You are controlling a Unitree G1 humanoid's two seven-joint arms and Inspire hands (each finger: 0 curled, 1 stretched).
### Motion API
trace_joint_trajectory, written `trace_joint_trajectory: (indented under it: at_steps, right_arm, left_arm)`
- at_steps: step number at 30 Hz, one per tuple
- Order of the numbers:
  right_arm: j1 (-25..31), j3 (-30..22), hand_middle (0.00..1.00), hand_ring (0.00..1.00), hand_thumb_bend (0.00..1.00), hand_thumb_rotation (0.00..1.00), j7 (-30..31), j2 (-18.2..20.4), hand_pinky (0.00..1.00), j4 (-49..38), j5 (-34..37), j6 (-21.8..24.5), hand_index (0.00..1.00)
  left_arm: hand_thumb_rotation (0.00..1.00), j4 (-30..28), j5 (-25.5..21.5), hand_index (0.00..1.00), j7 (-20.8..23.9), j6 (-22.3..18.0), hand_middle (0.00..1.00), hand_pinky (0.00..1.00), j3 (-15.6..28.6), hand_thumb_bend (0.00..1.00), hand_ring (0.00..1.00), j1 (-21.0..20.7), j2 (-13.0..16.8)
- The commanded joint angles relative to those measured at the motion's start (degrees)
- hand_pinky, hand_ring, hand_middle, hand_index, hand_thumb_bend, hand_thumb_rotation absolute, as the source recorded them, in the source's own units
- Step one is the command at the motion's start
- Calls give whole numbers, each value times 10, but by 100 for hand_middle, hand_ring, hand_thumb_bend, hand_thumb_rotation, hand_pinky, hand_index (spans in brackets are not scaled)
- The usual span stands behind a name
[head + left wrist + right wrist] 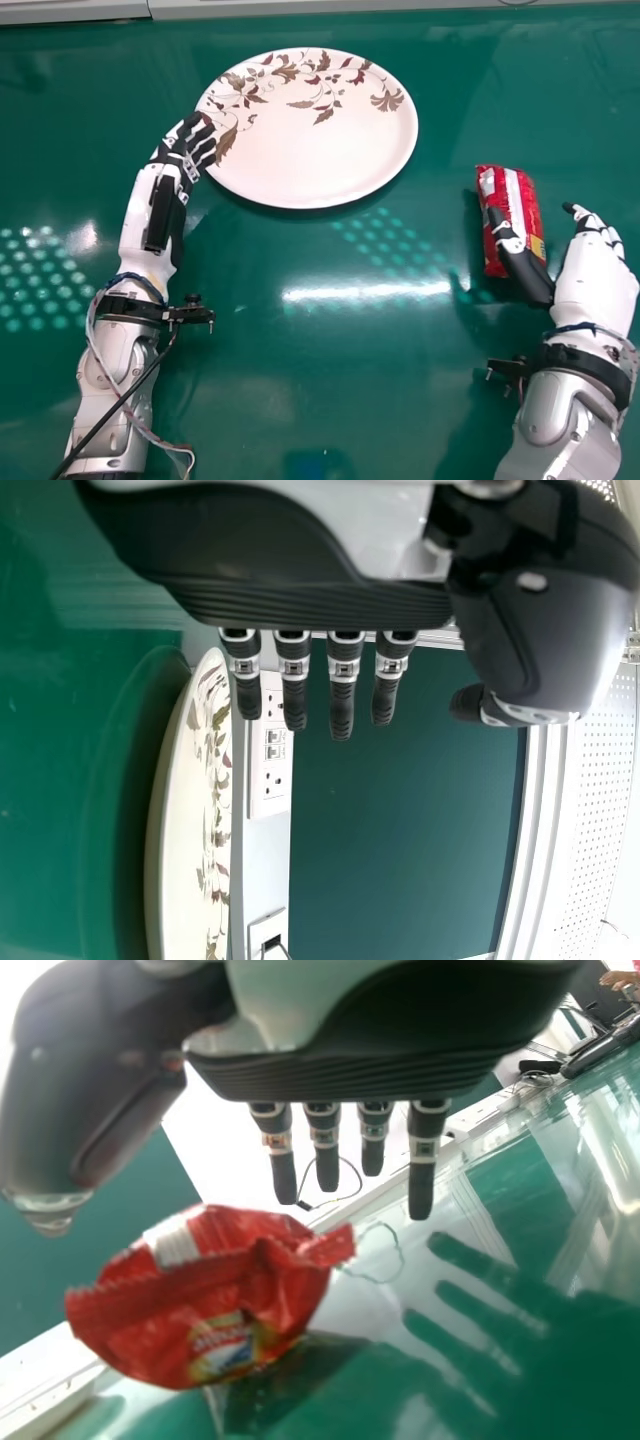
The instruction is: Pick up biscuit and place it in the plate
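And there's the green worktop (250, 410), shining away, a bright streak of glare (365, 292) across it and dotted patches of light either side! Along its far edge runs a pale strip (330, 8). Over to the left wrist view: a white socket panel (256, 790), a dark green board (400, 830) and, beyond its pale frame, a perforated white panel (606, 820). The right wrist view offers a thin looping cable (357, 1174)!
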Motion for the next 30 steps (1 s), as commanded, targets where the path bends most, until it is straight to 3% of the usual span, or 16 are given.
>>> trace_joint_trajectory:
  at_steps: [1,30]
  right_arm:
    - [3,-4,98,94,100,60,12,-7,80,-1,-7,6,93]
    - [2,2,100,97,100,59,122,-27,86,-13,-56,10,96]
  left_arm:
    - [15,-8,1,94,3,3,91,94,1,33,93,8,3]
    - [15,-7,2,95,-3,-3,91,94,-4,31,93,9,-1]
